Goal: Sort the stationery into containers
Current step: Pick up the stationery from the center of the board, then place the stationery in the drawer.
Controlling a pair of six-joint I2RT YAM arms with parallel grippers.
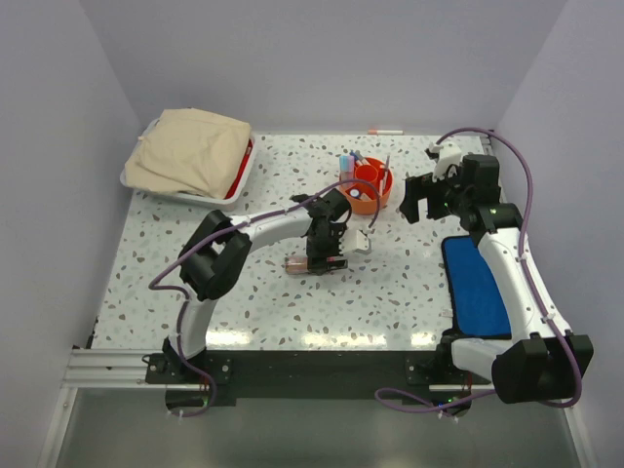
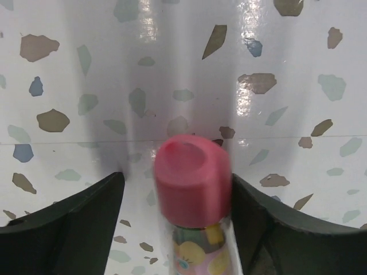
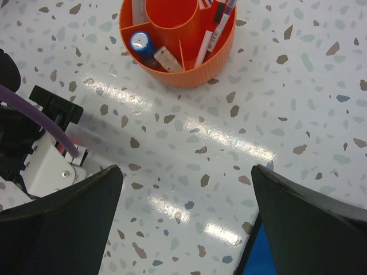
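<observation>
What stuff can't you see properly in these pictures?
- Left wrist view: the tube with the pink cap is cut off by the bottom edge.
- Right wrist view: the orange tub is cut by the top edge, so the tops of its pens are lost.
- Top view: the beige cloth hides whatever the tray holds.
- Top view: the far pen is too small for fine detail.

Between the fingers of the right gripper [image 3: 186,172] the tabletop [image 3: 298,86] is bare up to the orange tub [image 3: 189,80] ahead. The left arm [image 3: 46,166] crowds its left finger, and the blue mat [image 3: 255,260] lies beside its right finger. The clear tube [image 2: 192,177] takes up most of the gap of the left gripper [image 2: 175,183], with room only on the left-finger side.
</observation>
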